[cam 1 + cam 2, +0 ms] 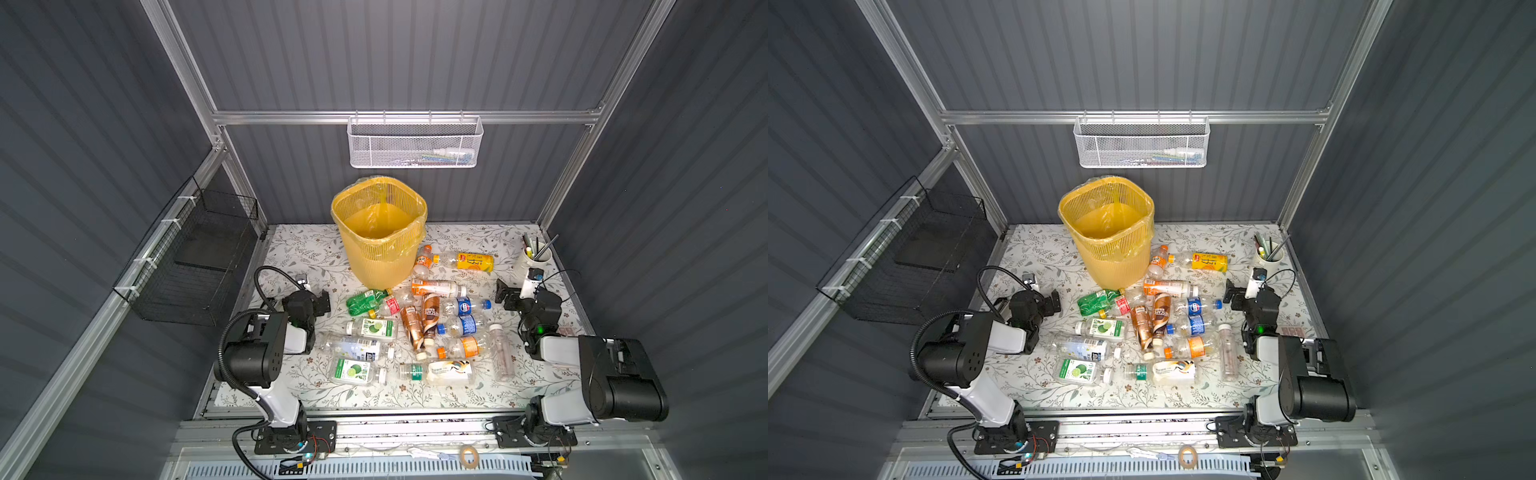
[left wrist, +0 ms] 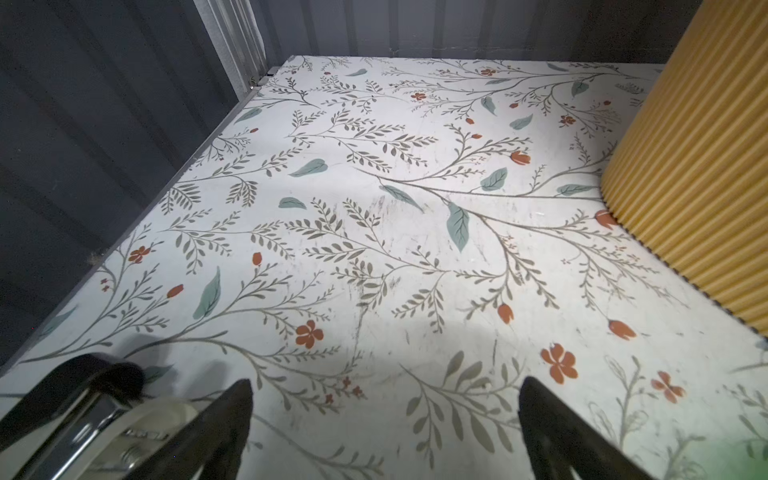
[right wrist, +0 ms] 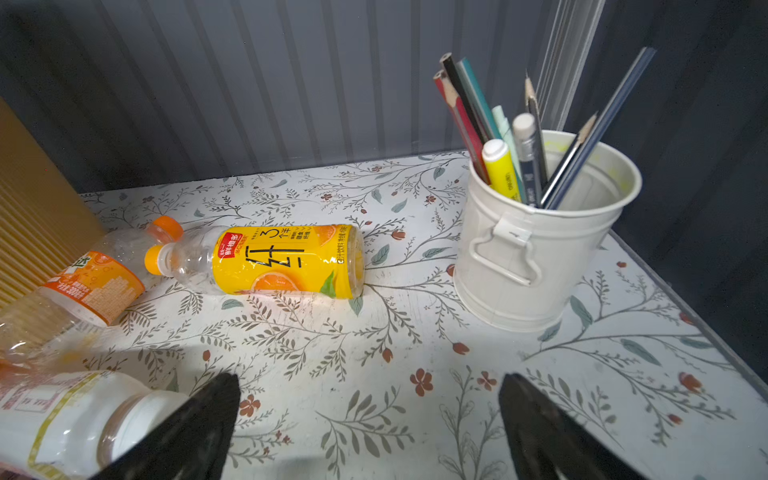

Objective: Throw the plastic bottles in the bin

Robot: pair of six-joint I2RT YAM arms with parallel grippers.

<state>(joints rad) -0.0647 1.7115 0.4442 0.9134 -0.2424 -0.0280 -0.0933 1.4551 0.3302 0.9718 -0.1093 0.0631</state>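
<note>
Tall yellow plastic lattice bin (image 1: pixel 380 257) (image 1: pixel 1113 257): stands upright at the middle of the far edge of the floral-patterned desk (image 1: pixel 299 257), with only its clear yellowish liner bag visible inside.

Small plastic bottles (image 1: pixel 431 316) (image 1: pixel 1160 311): lie on their sides in a loose heap across the middle of the desk, from the bin's foot toward the near edge, several touching or overlapping.

Yellow-labelled clear bottle with orange cap (image 3: pixel 282 262): lies toward the far right corner, between the bin and the white metal cup of pens and pencils (image 3: pixel 540 257).

Left end effector (image 2: pixel 384 386): spread wide, grips nothing, hangs over bare desk near the left edge, close to the bin's wall.

Right end effector (image 3: pixel 370 380): spread wide, grips nothing, sits near the right edge just short of the cup, with a white-capped bottle (image 3: pixel 83 415) beside one finger.
</note>
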